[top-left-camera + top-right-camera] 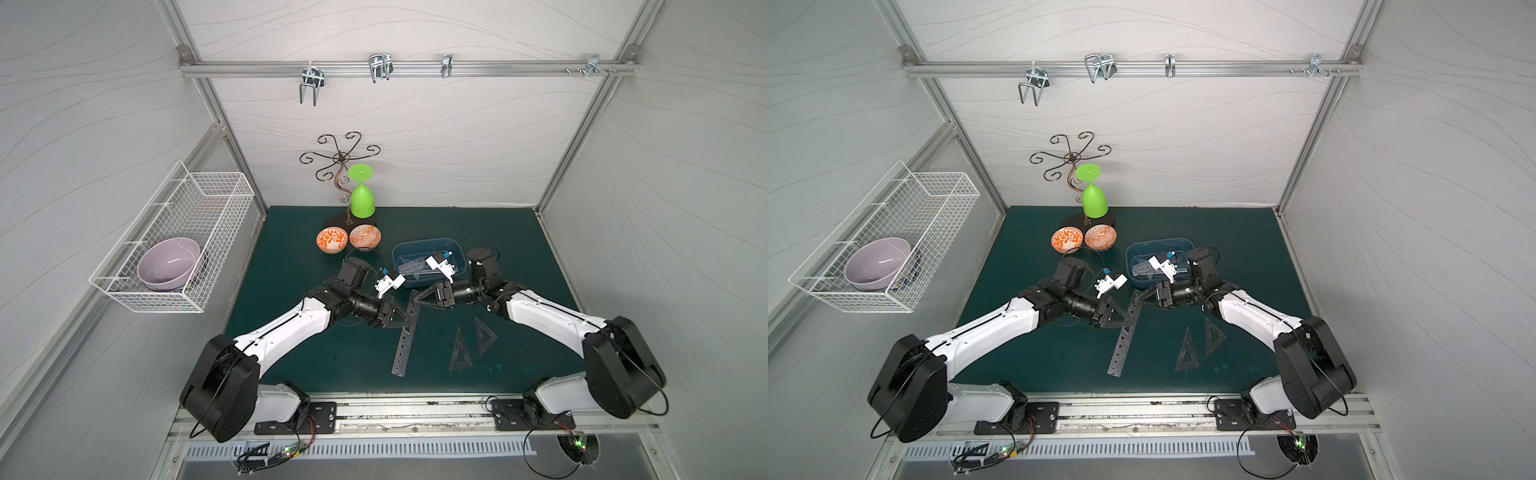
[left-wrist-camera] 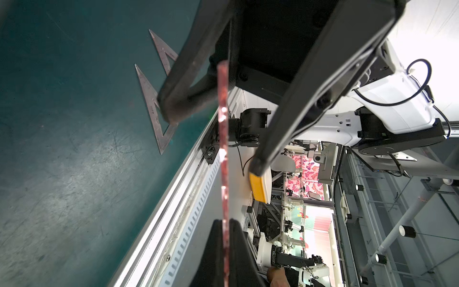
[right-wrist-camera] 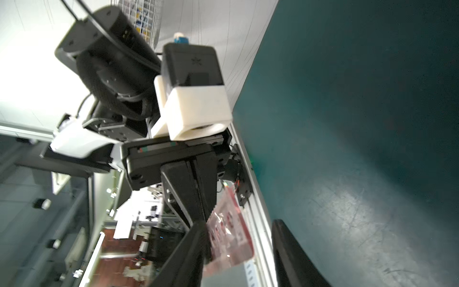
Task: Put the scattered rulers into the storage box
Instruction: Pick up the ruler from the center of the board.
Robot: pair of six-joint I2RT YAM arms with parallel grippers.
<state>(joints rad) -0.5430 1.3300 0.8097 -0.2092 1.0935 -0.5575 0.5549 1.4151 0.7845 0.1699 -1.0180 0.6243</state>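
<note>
The left gripper (image 1: pixel 406 323) clamps a long straight ruler (image 1: pixel 402 353) over the middle of the table (image 1: pixel 332 368). The right gripper (image 1: pixel 418 302) stands open around the ruler's far end, just in front of the blue storage box (image 1: pixel 424 242).

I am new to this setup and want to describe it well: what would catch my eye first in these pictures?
Most striking is the long ruler held at the middle of the dark mat: the left fingers are shut on it and the right fingers stand open around its far end. At the back a bright green glass stands upside down; the blue box beside the right arm already holds rulers.
</note>
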